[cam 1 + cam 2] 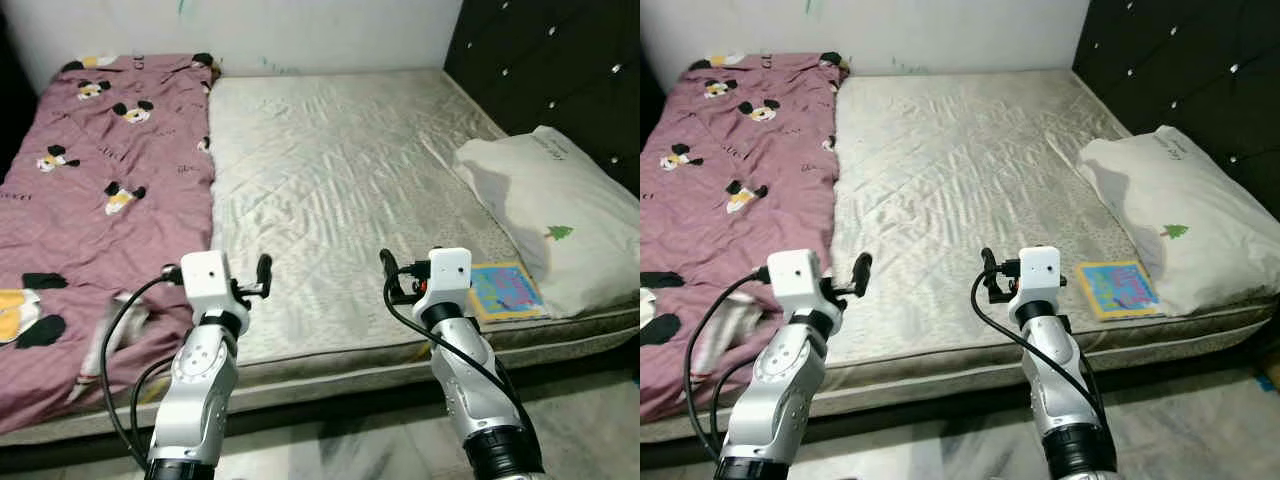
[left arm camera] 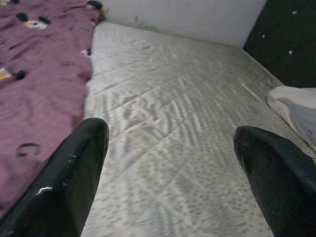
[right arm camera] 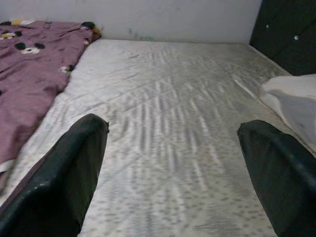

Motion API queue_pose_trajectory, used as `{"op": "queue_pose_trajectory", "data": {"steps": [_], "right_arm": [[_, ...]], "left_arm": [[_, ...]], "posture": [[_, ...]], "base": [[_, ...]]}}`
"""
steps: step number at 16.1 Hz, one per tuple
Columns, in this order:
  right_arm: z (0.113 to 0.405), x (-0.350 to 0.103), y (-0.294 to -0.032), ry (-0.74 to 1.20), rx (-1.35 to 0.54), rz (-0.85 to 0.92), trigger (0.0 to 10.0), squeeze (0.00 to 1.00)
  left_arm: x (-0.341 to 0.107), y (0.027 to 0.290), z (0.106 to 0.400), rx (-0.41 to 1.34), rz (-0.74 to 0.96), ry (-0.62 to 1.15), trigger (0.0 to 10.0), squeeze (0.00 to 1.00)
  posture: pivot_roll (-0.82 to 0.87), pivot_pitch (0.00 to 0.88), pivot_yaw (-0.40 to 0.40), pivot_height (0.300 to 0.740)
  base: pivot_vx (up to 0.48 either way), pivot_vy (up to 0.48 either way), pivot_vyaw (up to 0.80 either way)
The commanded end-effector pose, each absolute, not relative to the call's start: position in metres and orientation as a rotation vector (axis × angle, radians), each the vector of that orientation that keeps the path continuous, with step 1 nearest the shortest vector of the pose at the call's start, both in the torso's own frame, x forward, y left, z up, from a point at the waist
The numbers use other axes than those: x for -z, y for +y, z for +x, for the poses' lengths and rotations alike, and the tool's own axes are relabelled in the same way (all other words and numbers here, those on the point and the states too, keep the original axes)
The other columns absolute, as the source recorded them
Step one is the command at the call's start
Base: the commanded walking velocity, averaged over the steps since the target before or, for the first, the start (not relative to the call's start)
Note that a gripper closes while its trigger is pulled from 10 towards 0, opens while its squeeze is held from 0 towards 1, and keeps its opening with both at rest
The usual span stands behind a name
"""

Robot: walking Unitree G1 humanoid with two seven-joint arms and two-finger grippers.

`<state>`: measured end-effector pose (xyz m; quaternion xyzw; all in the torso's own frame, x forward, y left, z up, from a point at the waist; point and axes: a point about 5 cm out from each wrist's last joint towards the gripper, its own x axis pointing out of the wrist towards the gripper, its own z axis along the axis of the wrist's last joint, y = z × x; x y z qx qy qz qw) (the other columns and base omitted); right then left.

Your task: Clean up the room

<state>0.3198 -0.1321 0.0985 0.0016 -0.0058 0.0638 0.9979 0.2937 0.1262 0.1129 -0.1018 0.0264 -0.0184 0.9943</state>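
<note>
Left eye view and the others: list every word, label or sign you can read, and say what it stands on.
Nothing can be read for certain.
Purple sheet: small dark lettering between the cartoon prints, too blurred to read.
White pillow: a faint line of writing near its top and a small green tree mark, no legible words.
Colourful book: cover print too small to read.

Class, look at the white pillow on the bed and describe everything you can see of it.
The pillow is large, soft-looking and off-white, in a slightly creased fabric case with a small green tree print and faint lettering near its top. It lies flat at the mattress's right side, against the dark tufted headboard. Its near end rests beside, perhaps slightly over, a colourful book. Neither gripper touches it.
</note>
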Motion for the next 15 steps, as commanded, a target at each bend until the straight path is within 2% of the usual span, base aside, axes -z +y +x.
{"op": "queue_pose_trajectory", "data": {"steps": [1, 6, 13, 15], "right_arm": [[0.3214, -0.1032, -0.1252, -0.029, -0.155, 0.005, 10.0, 0.0], [0.3216, -0.1023, -0.1245, -0.026, -0.155, 0.004, 10.0, 0.0], [0.3214, -0.102, -0.1251, -0.025, -0.151, 0.005, 10.0, 0.0], [0.3212, -0.1018, -0.125, -0.024, -0.15, 0.005, 10.0, 0.0]], "left_arm": [[-0.11, 0.1302, 0.2913, 0.015, -0.212, 0.062, 10.0, 0.0], [-0.112, 0.1305, 0.2906, 0.02, -0.211, 0.04, 10.0, 0.0], [-0.1178, 0.1261, 0.2881, 0.098, -0.25, 0.003, 10.0, 0.0], [-0.1179, 0.1254, 0.2866, 0.108, -0.258, 0.0, 10.0, 0.0]], "posture": [[0.0, 0.107, -0.02, 0.74], [0.0, 0.119, -0.019, 0.74], [-0.01, 0.128, -0.019, 0.74], [-0.01, 0.128, -0.018, 0.74]], "base": [[0.0, 0.48, 0.0], [0.0, 0.469, 0.0], [0.0, 0.0, 0.0], [0.296, 0.0, 0.0]]}}
